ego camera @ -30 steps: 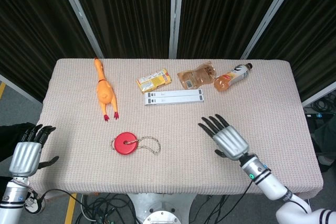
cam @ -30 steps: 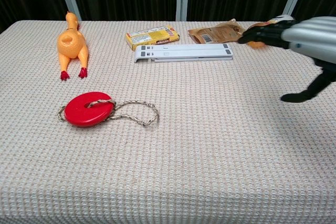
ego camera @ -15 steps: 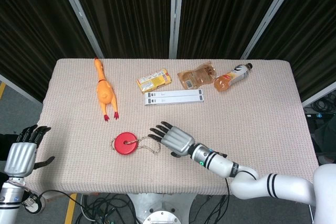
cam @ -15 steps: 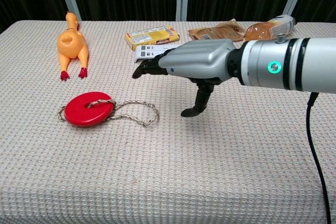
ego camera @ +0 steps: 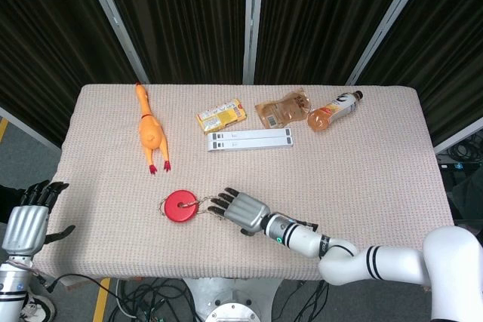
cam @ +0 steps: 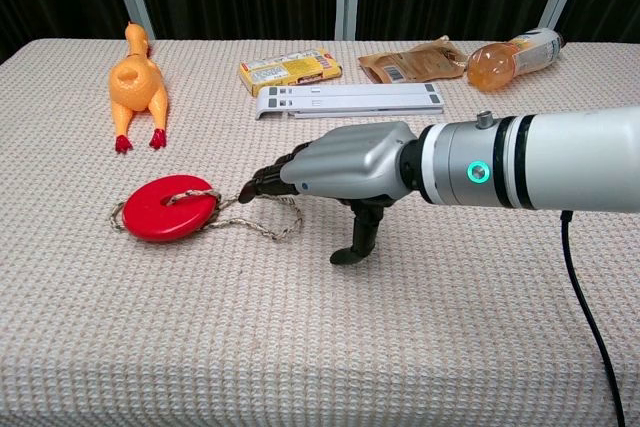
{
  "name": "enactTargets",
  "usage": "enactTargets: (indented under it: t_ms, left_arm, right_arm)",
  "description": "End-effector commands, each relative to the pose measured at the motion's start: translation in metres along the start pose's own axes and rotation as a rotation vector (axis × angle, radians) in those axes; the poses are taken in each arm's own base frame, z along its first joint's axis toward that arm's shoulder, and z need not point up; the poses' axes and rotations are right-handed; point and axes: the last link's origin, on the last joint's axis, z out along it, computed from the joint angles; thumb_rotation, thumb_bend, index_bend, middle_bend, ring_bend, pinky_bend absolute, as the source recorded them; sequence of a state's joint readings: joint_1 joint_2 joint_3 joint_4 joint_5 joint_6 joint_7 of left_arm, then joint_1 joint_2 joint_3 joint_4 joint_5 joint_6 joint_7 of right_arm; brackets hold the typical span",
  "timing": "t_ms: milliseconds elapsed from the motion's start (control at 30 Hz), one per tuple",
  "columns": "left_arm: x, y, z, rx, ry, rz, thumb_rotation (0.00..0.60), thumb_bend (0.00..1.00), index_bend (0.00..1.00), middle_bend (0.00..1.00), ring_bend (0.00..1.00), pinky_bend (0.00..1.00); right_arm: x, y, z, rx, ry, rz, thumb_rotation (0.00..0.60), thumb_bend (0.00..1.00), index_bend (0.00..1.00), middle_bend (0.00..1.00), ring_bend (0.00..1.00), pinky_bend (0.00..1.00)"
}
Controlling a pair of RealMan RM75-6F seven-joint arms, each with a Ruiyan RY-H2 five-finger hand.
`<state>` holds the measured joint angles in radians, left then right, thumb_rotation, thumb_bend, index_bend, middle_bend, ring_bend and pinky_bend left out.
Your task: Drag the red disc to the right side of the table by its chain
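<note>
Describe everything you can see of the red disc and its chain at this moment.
The red disc is a flat, round, glossy, plastic-looking piece lying flat on the woven table cover, left of centre near the front. A thin pale chain of braided cord passes through its central hole, looping over the top and trailing in a loop to its right. The right hand reaches in from the right, its dark fingertips over the chain loop; no closed grasp shows. The disc itself is untouched.

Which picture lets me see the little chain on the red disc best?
The chest view: the chain shows large, looping from the red disc under the right hand fingertips. In the head view the chain is tiny and partly covered by that hand.
</note>
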<state>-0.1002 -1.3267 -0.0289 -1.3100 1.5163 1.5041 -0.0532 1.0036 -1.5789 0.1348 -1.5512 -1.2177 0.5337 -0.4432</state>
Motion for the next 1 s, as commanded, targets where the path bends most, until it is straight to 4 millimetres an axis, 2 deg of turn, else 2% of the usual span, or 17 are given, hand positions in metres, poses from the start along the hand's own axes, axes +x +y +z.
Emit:
enactTargets:
  t_ms: [33, 367, 767, 900, 1000]
  left_arm:
    - [-0.001, 0.0, 0.0, 0.001, -0.003, 0.0, 0.6, 0.02, 0.19, 0.17, 0.1, 0.15]
    - [0.0, -0.003, -0.002, 0.014, -0.004, -0.002, 0.6, 0.02, 0.19, 0.17, 0.1, 0.15]
    - [-0.002, -0.003, -0.001, 0.016, -0.01, 0.001, 0.6, 0.02, 0.19, 0.17, 0.1, 0.15]
    - [-0.002, -0.004, -0.001, 0.017, -0.011, 0.005, 0.6, 0.02, 0.19, 0.17, 0.1, 0.15]
    - [-0.002, -0.004, -0.001, 0.018, -0.01, 0.005, 0.6, 0.02, 0.19, 0.17, 0.1, 0.15]
  right_arm:
    - [-0.002, 0.001, 0.0, -0.003, -0.01, 0.0, 0.6, 0.21, 0.0, 0.07, 0.0, 0.0]
    - [-0.004, 0.006, -0.004, -0.019, -0.032, 0.004, 0.6, 0.22, 0.0, 0.22, 0.0, 0.0]
    - [-0.007, 0.014, -0.008, -0.065, 0.027, -0.012, 0.6, 0.29, 0.01, 0.51, 0.0, 0.0]
    - [-0.006, 0.016, -0.009, -0.082, 0.059, -0.015, 0.6, 0.31, 0.15, 0.57, 0.04, 0.0]
    - [-0.004, 0.017, -0.01, -0.097, 0.102, -0.022, 0.6, 0.33, 0.34, 0.63, 0.09, 0.0]
